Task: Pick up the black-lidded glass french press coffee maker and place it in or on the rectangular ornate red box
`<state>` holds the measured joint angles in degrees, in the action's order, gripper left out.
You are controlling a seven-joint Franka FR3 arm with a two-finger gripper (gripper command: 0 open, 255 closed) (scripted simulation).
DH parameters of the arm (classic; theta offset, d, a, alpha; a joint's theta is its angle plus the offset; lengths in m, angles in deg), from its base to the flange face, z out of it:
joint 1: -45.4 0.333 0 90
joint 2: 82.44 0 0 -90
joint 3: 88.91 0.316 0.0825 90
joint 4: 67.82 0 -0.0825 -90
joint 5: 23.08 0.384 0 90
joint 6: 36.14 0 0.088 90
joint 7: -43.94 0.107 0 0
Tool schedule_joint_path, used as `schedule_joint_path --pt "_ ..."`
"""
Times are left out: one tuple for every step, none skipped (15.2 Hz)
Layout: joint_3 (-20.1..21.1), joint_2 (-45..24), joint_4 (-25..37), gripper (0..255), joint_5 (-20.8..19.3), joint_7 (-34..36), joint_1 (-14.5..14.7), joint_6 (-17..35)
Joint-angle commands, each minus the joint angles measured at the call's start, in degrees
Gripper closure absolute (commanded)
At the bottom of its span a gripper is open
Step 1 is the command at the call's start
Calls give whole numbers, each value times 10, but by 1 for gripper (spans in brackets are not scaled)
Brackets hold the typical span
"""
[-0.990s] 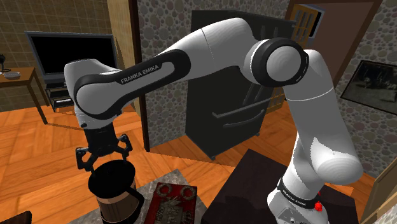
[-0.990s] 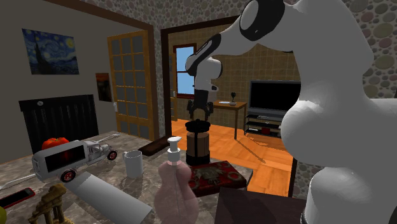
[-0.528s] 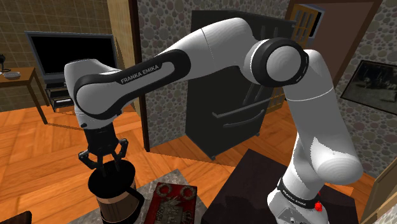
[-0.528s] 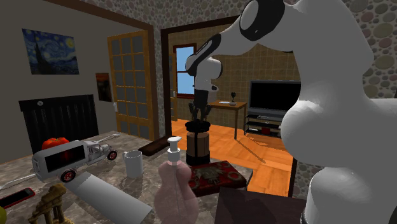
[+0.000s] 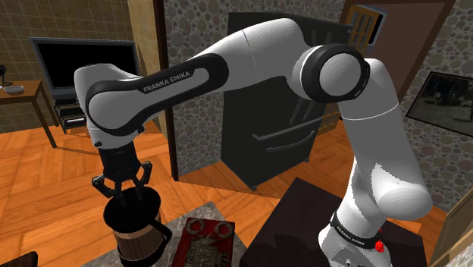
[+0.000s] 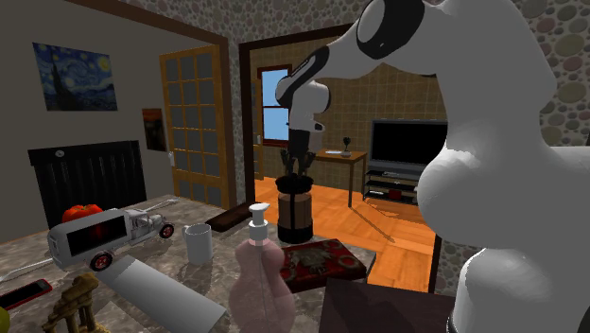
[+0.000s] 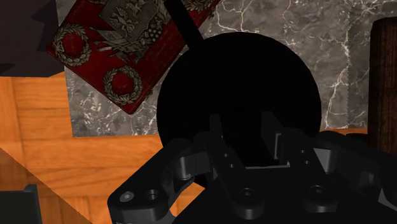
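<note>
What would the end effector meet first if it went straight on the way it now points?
The black lid of the french press, directly beneath the end effector; it seems shut on the press's top, though black on black leaves that uncertain.

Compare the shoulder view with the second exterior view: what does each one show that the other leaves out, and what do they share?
Shoulder view, not the other: the FRANKA EMIKA lettering along the arm and the red button on the arm's base. Second exterior view, not the other: a white cup, a pink pump bottle and a toy truck on the table. Shared: the gripper closed on top of the coffee press, the red box beside it, and the television in the room beyond.
</note>
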<state>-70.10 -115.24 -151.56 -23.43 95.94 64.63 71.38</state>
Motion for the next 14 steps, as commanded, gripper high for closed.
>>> schedule_joint_path --pt "1 7 7 255 2 1 0 -12" --pt "2 9 12 255 2 1 0 -18" --pt "2 11 16 255 3 2 0 -25" --pt "2 13 21 255 3 2 0 -31" --pt "3 15 26 255 4 3 0 -38" --pt "3 17 31 255 4 3 0 -45" --pt "4 19 36 255 4 4 0 -51" --pt "4 20 41 255 5 4 0 -58" --pt "4 22 47 255 5 5 0 -65" --pt "5 23 52 255 5 5 0 -72" --pt "5 24 58 255 6 6 0 -79" --pt "5 25 65 255 6 7 1 -86" --pt "5 26 71 255 6 7 1 -93" --pt "6 27 78 255 6 8 1 -101"
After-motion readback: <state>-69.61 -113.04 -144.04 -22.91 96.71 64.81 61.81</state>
